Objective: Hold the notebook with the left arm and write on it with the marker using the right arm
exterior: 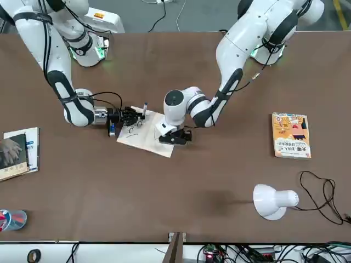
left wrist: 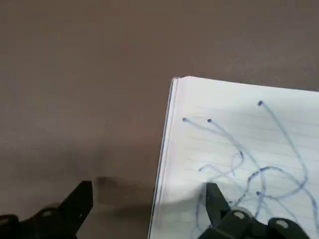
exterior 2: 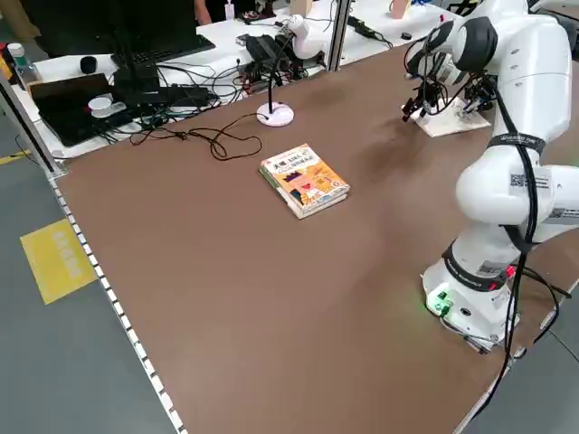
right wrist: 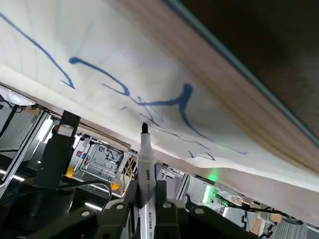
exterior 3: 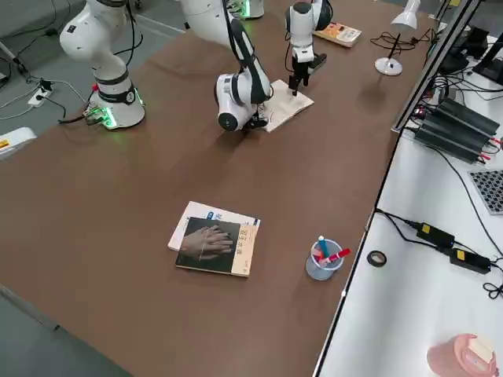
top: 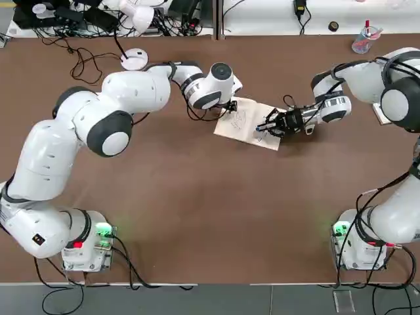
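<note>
- We took the white-paged rectangular notebook (top: 248, 123) as our landmark; it lay flat on the brown table (top: 197, 210), in the far middle part between the two arms, its page covered with thin blue scribbles.
- The black left gripper (left wrist: 149, 199), on the glossy white left arm (top: 98, 118), stood over the notebook's edge on that arm's side, pointing down. We saw its fingers spread: one fingertip (left wrist: 215, 196) rested on the page just inside the edge and the other sat on the bare table just beside the notebook, so the edge ran between them.
- The black cabled right gripper (top: 270, 125), on the glossy white right arm (top: 367, 85), reached in nearly level from the opposite side of the notebook. Its fingers were pressed together, pinching the slim marker (right wrist: 145, 164) with the white barrel and dark tip.
- The marker's tip pointed at the scribbled page, at or very near the paper; we could not tell whether it touched.
- An orange-yellow book (exterior: 291, 135) with a cartoon cover lay well apart from the notebook, beyond the left arm.
- A white desk lamp (exterior: 274, 201) stood near that book, further still from the notebook.
- A dark-covered book (exterior 3: 215, 247) with a hand picture lay well apart on the right arm's side, and a clear cup (exterior 3: 323, 259) holding red-topped pens stood beyond it, near the table's edge.
</note>
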Tool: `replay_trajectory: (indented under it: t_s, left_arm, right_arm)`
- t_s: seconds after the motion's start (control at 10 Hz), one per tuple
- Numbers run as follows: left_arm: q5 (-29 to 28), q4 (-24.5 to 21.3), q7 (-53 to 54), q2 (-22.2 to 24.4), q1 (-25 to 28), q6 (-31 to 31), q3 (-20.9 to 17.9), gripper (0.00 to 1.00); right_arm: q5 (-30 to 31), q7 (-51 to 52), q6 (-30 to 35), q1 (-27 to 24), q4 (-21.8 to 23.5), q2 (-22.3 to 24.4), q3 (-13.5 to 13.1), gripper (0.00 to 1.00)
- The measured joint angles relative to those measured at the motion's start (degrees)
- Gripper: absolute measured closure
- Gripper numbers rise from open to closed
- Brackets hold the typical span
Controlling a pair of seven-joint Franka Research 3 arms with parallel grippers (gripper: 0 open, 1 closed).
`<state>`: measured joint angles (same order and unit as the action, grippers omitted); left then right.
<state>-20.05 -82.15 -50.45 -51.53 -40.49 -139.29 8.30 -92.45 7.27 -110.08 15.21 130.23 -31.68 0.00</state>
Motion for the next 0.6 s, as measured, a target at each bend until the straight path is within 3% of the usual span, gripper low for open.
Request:
replay_trajectory:
  t_s: [0.6]
  left_arm:
    - [0.00,0.00,0.00,0.00,0.00,0.00,0.00,0.00]
  right_arm:
    - [-0.20,0.00,-0.43,-0.13,-0.82,-0.16,-0.26,0.83]
